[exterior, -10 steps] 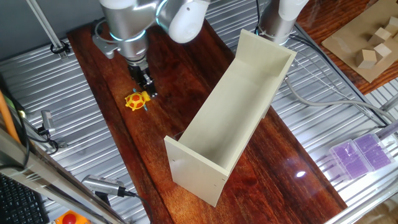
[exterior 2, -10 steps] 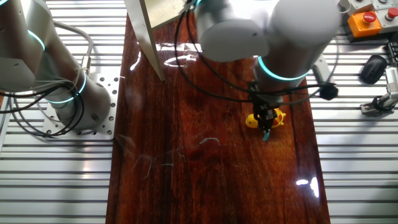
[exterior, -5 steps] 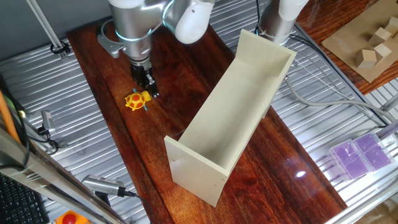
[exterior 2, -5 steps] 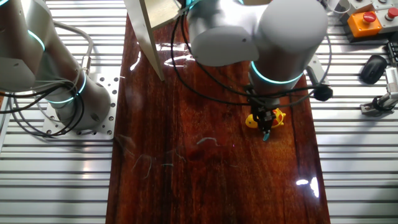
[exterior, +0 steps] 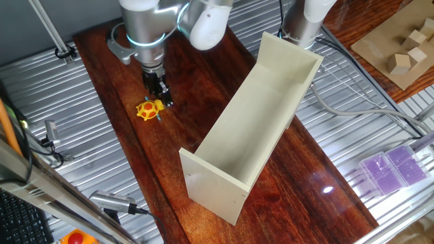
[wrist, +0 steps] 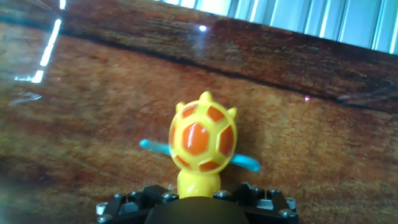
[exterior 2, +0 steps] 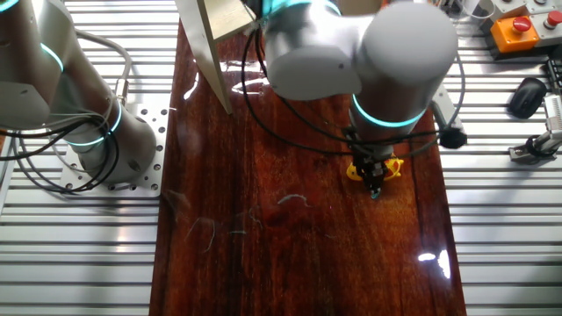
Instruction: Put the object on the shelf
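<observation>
The small yellow toy turtle [exterior: 150,109] with an orange-red shell lies on the dark wooden table, left of the shelf. The gripper [exterior: 161,100] stands over its right end. In the other fixed view the gripper [exterior 2: 373,180] covers the middle of the turtle [exterior 2: 392,167]. In the hand view the turtle [wrist: 200,138] fills the centre, with thin light-blue bits at its sides. Its yellow end shows beyond the open black jaws of the gripper [wrist: 199,190]. The long cream-white shelf [exterior: 258,115] lies diagonally across the table, its open side up. One end panel [exterior 2: 211,44] shows in the other fixed view.
A brown cardboard tray [exterior: 386,47] with pale wooden blocks [exterior: 401,62] sits at the far right. Purple boxes [exterior: 393,166] lie on the metal slats at the right. A second robot base [exterior 2: 97,140] stands left of the table. A red button box [exterior 2: 514,31] is at the top right.
The arm's upper body has shifted a little above the gripper. The gripper and the turtle stay at the same spot on the table.
</observation>
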`<state>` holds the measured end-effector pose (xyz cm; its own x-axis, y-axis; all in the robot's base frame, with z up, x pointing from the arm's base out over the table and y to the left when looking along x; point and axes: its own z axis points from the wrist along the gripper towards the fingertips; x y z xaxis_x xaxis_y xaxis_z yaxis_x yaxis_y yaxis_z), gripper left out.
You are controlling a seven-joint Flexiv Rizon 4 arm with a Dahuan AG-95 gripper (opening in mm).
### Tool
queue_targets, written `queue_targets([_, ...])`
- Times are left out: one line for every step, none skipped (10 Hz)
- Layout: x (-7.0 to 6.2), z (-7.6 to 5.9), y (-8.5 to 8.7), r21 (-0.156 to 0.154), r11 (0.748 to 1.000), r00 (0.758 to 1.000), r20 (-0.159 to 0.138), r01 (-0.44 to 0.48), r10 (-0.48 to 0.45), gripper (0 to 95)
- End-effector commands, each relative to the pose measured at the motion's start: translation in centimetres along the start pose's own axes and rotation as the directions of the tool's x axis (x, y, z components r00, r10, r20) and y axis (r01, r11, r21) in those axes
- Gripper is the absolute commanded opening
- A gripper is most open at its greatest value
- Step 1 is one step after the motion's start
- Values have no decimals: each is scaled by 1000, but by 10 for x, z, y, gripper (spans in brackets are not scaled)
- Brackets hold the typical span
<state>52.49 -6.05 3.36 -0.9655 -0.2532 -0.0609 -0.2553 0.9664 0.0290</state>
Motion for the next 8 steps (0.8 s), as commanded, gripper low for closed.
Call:
queue_targets([3,1,1,-5,1000,1000,2,-4,4,760])
queue_targets([3,3,1,-10,1000,1000,3,-9,9,760])
queue_targets([6,5,2,-12,1000,1000,1,-21,21,760])
queue_targets([10,6,4,-11,999,1000,0,-31,31,760])
queue_targets([13,7,5,-12,999,999,2,-35,35,760])
queue_targets([13,7,5,-12,999,999,3,-37,37,760])
queue_targets([13,6,5,-13,999,999,5,-33,33,760])
queue_targets([13,6,5,-14,999,999,4,-35,35,760])
